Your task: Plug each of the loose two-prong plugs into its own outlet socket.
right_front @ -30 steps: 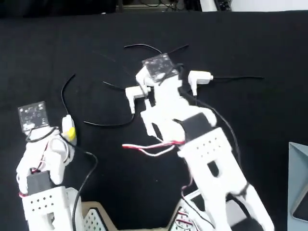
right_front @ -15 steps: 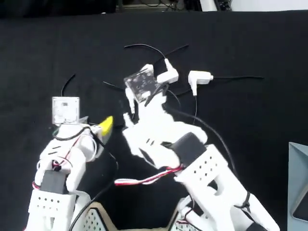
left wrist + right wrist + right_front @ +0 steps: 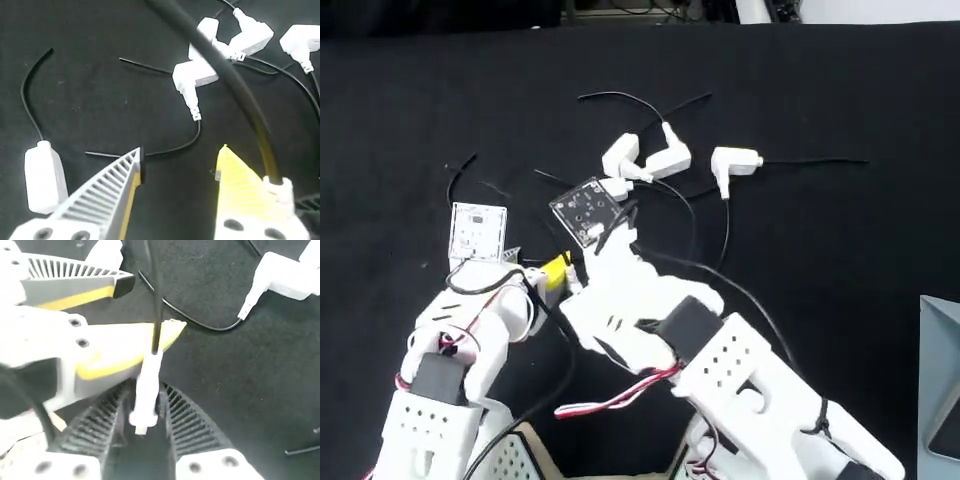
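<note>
My right gripper (image 3: 143, 416) is shut on the thin white end of a two-prong plug (image 3: 145, 385), whose black cord (image 3: 152, 295) runs away from it. My left gripper (image 3: 178, 161) stands open right beside it, the yellow finger (image 3: 125, 347) touching the held plug and the grey finger (image 3: 75, 279) apart. In the high view the two arms meet left of centre, near the yellow finger (image 3: 555, 272). Four white plug pieces (image 3: 620, 155) (image 3: 668, 160) (image 3: 735, 162) lie behind them. Another white block (image 3: 45, 175) with a cord lies by the left gripper's grey finger.
Thin black cords (image 3: 620, 98) curl over the black table (image 3: 840, 260) around the plugs. A thick black cable (image 3: 215, 55) crosses close in front of the left wrist camera. A grey box (image 3: 940, 380) stands at the right edge.
The right arm swung leftward and nearer, uncovering the plugs at the back. The left arm moved right toward the centre, so the two grippers now sit together.
</note>
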You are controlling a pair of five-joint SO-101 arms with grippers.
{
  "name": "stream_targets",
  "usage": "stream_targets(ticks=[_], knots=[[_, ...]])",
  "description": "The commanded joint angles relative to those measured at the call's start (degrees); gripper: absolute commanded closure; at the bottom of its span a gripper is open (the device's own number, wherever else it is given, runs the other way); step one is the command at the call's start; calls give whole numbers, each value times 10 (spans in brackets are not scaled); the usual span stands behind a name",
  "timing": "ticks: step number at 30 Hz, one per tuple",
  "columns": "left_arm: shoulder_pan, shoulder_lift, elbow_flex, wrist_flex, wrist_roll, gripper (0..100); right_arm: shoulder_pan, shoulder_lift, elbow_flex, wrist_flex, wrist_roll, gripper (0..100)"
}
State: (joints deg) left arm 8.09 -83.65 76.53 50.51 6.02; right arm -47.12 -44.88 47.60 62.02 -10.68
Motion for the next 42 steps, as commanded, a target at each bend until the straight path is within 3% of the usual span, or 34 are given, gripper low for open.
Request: stream_targets(ticks=[1,8,15,23,32,36,42], knots=[[11,-41,-20,18,0,755,-21,-3,16,-6,1,985],[29,-207,24,64,-1,755,-23,-6,38,-7,20,985],[66,-195,30,65,-33,755,-58,-7,48,-6,20,985],[-15,-206,29,63,-32,755,-54,-7,50,-4,20,985],[-175,-203,29,67,3,755,87,-7,51,-36,21,985],[-192,-203,29,95,-55,755,142,-4,65,-93,21,985],[-191,-190,-15,143,-85,752,185,-3,124,-211,21,985]])
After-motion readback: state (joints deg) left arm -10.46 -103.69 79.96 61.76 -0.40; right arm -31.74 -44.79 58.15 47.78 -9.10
